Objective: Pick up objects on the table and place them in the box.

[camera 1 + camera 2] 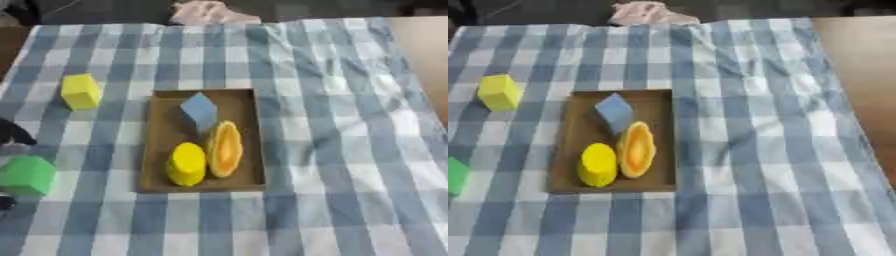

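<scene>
Green block at 9 o'clock of box, beside left hand; hand state unclear; block looks light, foam-like; grip opposite flat faces; right hand unseen.

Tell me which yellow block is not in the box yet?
The yellow cube, alone on the checked cloth left of the brown box; the yellow cylinder is inside.

No readable text anywhere in my feed.

I find no lettering, label, brand mark or number on the shallow brown cardboard box, on the blue-and-white checked tablecloth, or on the plain foam shapes: the yellow cube, the green block, the blue block, the yellow cylinder.
</scene>
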